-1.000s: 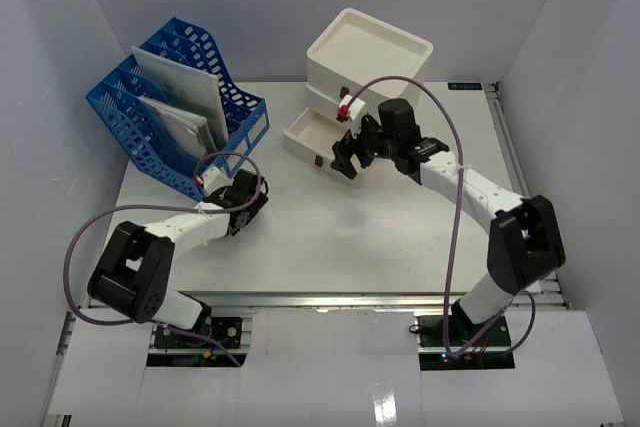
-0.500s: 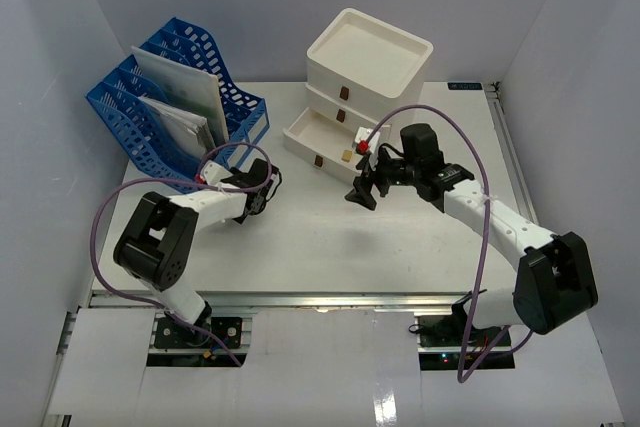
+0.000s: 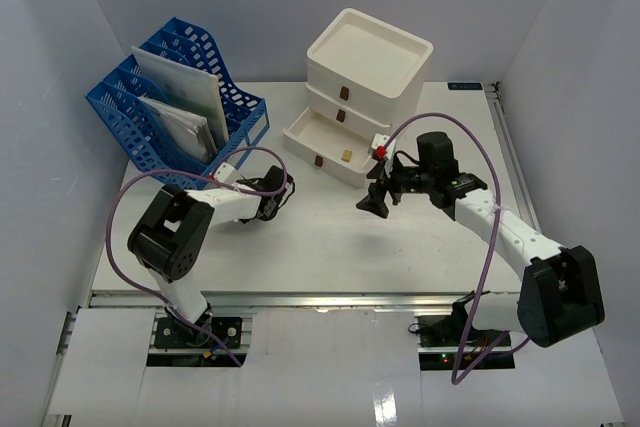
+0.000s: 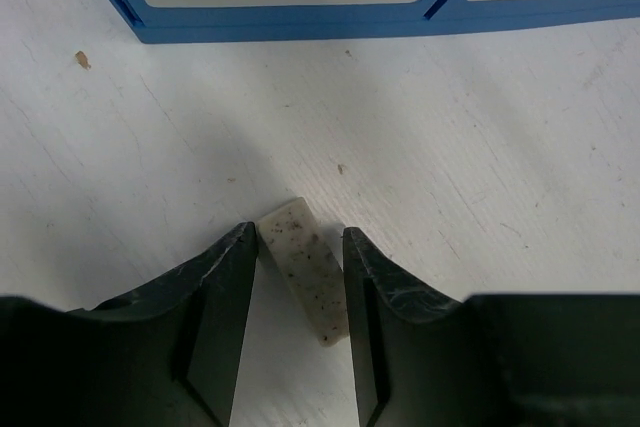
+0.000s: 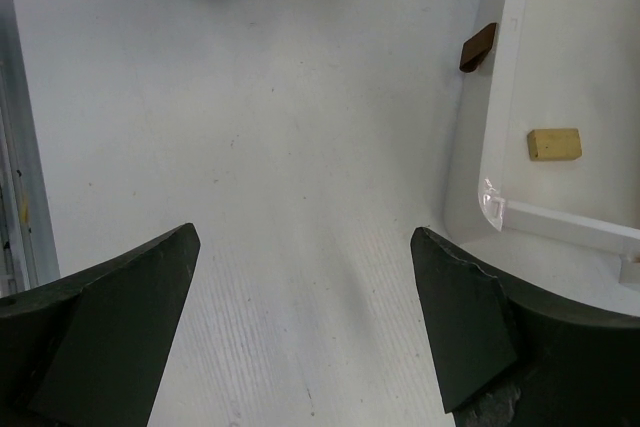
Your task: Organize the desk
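On the white desk (image 3: 330, 237), my left gripper (image 3: 275, 202) stands low just right of the blue file rack (image 3: 180, 107). In the left wrist view its jaws (image 4: 300, 233) have closed in on a speckled off-white eraser (image 4: 305, 267) that lies flat and askew on the desk. The eraser's far corner touches one finger and its near end touches the other. My right gripper (image 3: 375, 202) hovers over bare desk in front of the drawer box (image 3: 365, 57). It is open wide and empty in the right wrist view (image 5: 305, 235).
The box's bottom drawer (image 3: 318, 129) is pulled out, with a small yellow block (image 3: 347, 155) inside, also seen from the right wrist (image 5: 554, 144). The blue rack holds papers, and its base (image 4: 350, 19) lies just beyond the eraser. White walls enclose three sides.
My left gripper reached a little to the right and its jaws narrowed round the eraser. My right gripper drew back from the open drawer, where the yellow block now shows.
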